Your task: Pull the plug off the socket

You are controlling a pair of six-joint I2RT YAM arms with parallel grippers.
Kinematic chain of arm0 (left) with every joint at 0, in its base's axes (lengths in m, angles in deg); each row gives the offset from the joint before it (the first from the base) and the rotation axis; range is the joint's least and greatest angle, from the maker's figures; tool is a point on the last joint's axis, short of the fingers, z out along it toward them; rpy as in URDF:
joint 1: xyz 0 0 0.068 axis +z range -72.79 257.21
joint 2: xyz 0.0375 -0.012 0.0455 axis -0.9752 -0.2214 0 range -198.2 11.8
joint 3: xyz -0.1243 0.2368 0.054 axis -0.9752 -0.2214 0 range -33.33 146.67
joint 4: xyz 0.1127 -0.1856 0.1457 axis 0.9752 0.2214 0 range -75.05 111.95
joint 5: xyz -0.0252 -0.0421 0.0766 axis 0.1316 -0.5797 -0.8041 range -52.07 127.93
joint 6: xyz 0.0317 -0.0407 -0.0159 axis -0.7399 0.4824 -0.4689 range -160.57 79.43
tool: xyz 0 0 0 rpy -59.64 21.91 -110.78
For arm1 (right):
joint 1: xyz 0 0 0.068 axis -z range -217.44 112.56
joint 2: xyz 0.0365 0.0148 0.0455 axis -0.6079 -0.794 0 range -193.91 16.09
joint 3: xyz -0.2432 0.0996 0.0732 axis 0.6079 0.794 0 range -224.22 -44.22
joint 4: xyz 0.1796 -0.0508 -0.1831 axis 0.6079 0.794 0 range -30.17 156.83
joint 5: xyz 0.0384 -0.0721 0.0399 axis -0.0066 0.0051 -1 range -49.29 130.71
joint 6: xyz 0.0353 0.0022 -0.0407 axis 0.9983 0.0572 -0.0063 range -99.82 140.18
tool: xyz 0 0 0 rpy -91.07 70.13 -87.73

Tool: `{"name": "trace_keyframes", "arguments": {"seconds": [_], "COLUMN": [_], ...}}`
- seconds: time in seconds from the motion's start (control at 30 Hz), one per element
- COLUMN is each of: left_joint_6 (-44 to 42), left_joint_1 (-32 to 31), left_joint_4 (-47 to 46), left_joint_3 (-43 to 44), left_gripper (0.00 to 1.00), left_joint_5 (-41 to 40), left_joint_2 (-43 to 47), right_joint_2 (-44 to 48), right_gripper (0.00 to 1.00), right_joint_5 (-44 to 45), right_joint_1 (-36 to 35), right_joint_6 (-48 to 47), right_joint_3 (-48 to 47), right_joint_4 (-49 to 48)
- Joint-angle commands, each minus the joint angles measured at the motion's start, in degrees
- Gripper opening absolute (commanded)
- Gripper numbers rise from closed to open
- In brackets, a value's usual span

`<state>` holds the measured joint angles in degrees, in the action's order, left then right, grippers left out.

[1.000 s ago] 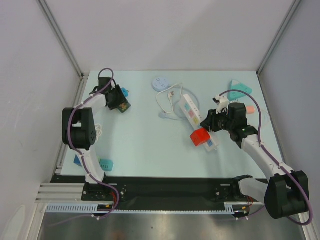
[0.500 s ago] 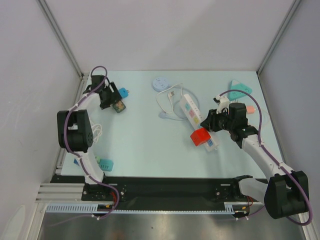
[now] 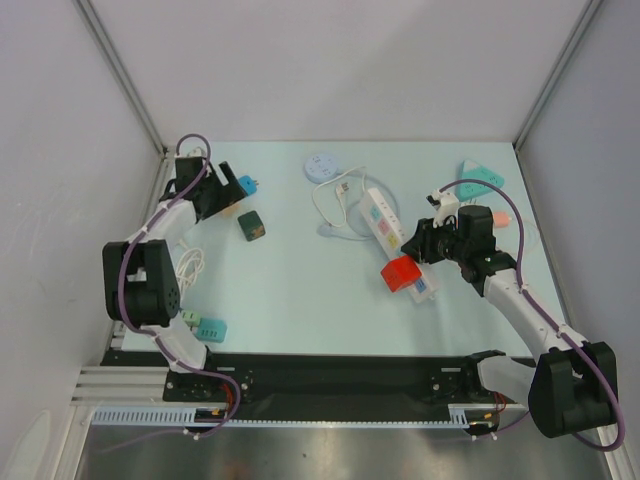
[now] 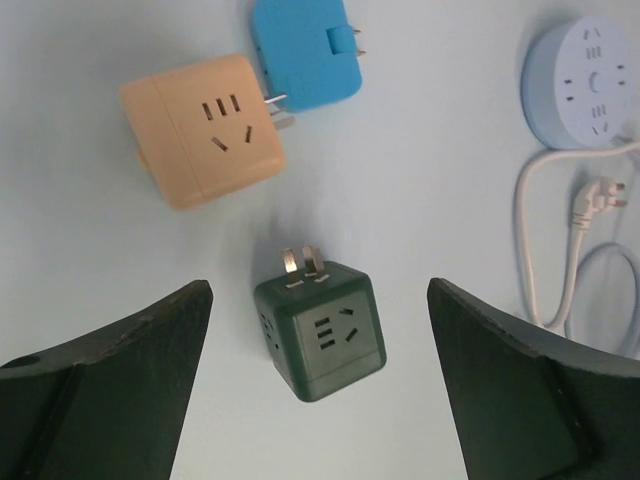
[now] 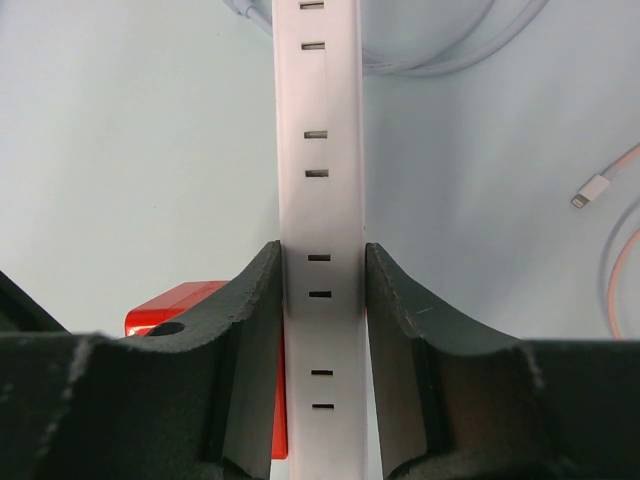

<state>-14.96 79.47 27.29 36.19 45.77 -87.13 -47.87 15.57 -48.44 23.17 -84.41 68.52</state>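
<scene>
A white power strip (image 3: 385,222) lies at the centre right, with a red cube plug (image 3: 401,273) seated against its near end. My right gripper (image 3: 420,243) is shut on the strip, a finger on each long side in the right wrist view (image 5: 320,290). There the strip (image 5: 318,150) runs up between the fingers and the red cube (image 5: 170,305) shows at the left. My left gripper (image 3: 218,198) is open at the far left. In its wrist view (image 4: 318,290) a dark green cube plug (image 4: 320,338) lies on the table between the spread fingers, untouched. It also shows from above (image 3: 252,226).
An orange cube socket (image 4: 203,130) and a blue adapter (image 4: 305,52) lie beyond the green cube. A round blue socket (image 3: 322,167) with a white cable (image 4: 545,250) sits at the back. Teal pieces lie at the near left (image 3: 210,328) and the back right (image 3: 480,176).
My left gripper has let go of the dark green cube and risen; the cube now lies free on the table. The right arm has not moved.
</scene>
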Motion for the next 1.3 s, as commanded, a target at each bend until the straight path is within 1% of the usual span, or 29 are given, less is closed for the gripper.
{"name": "trace_keyframes", "arguments": {"seconds": [0.0, 0.13, 0.17, 0.3, 0.33, 0.4, 0.43, 0.5, 0.53, 0.57, 0.6, 0.7, 0.73, 0.8, 0.9, 0.93, 0.97, 1.07, 1.2, 1.27], "left_joint_6": [1.02, 1.55, 1.90, 3.31, 3.75, 5.94, 7.17, 11.56, 12.96, 15.76, 17.18, 21.93, 22.90, 25.71, 29.67, 30.63, 32.12, 34.15, 35.83, 36.44], "left_joint_1": [-0.33, -1.82, -3.91, -8.58, -11.03, -13.76, -16.56, -19.74, -23.15, -24.92, -28.42, -33.54, -36.68, -40.82, -44.96, -45.93, -46.73, -49.72, -52.88, -53.76], "left_joint_4": [-6.52, -9.43, -9.96, -12.60, -14.86, -16.90, -20.91, -25.06, -27.69, -31.72, -34.11, -41.32, -42.56, -46.43, -52.13, -53.20, -54.08, -56.46, -56.37, -54.45], "left_joint_3": [-2.45, -5.79, -6.32, -10.00, -10.71, -12.47, -15.35, -18.79, -22.20, -23.62, -26.16, -28.90, -29.08, -29.26, -29.70, -29.61, -29.61, -28.74, -26.02, -24.70], "left_gripper": [0.94, 0.94, 0.94, 0.94, 0.94, 0.94, 0.94, 0.94, 0.94, 0.94, 0.95, 0.95, 0.95, 0.95, 0.96, 0.96, 0.99, 1.00, 0.99, 1.00], "left_joint_5": [4.72, 8.33, 9.73, 12.55, 13.25, 15.35, 16.24, 17.21, 17.04, 16.78, 16.08, 14.41, 13.18, 12.03, 9.84, 9.22, 7.82, 5.80, 2.99, 1.58], "left_joint_2": [6.11, 9.11, 9.81, 13.15, 14.29, 15.35, 16.40, 17.54, 17.90, 18.07, 17.90, 16.24, 15.53, 13.43, 11.14, 10.52, 10.00, 7.36, 4.11, 2.44], "right_joint_2": [1.47, 1.47, 1.47, 1.47, 1.39, 1.39, 1.39, 1.39, 1.47, 1.47, 1.39, 1.21, 1.21, 1.30, 1.39, 1.39, 1.39, 1.30, 1.21, 1.21], "right_gripper": [0.00, 0.00, 0.00, 0.00, 0.00, 0.00, 0.00, 0.00, 0.00, 0.00, 0.00, 0.00, 0.00, 0.00, 0.00, 0.00, 0.00, 0.00, 0.00, 0.00], "right_joint_5": [-2.36, -2.36, -2.36, -2.36, -2.45, -2.54, -2.63, -2.89, -2.89, -3.15, -3.15, -3.16, -3.33, -3.24, -3.33, -3.42, -3.51, -3.59, -3.59, -3.59], "right_joint_1": [0.28, 0.20, 0.19, 0.28, 0.28, 0.37, 0.37, 0.46, 0.46, 0.46, 0.55, 0.55, 0.63, 0.72, 1.16, 1.16, 1.34, 1.51, 1.51, 1.60], "right_joint_6": [1.06, 1.06, 1.06, 1.23, 1.32, 1.32, 1.41, 1.50, 1.59, 1.67, 1.76, 1.85, 1.85, 1.85, 1.85, 1.94, 1.85, 2.03, 2.11, 2.03], "right_joint_3": [-1.48, -1.48, -1.39, -1.30, -1.30, -1.30, -1.39, -1.21, -1.21, -1.13, -1.12, -1.04, -1.04, -1.04, -1.04, -1.04, -1.04, -1.04, -1.04, -1.04], "right_joint_4": [-5.79, -5.87, -5.88, -5.88, -5.88, -5.96, -5.96, -5.96, -6.14, -6.31, -6.32, -6.32, -6.40, -6.32, -6.23, -6.31, -6.40, -6.32, -6.49, -6.40]}}
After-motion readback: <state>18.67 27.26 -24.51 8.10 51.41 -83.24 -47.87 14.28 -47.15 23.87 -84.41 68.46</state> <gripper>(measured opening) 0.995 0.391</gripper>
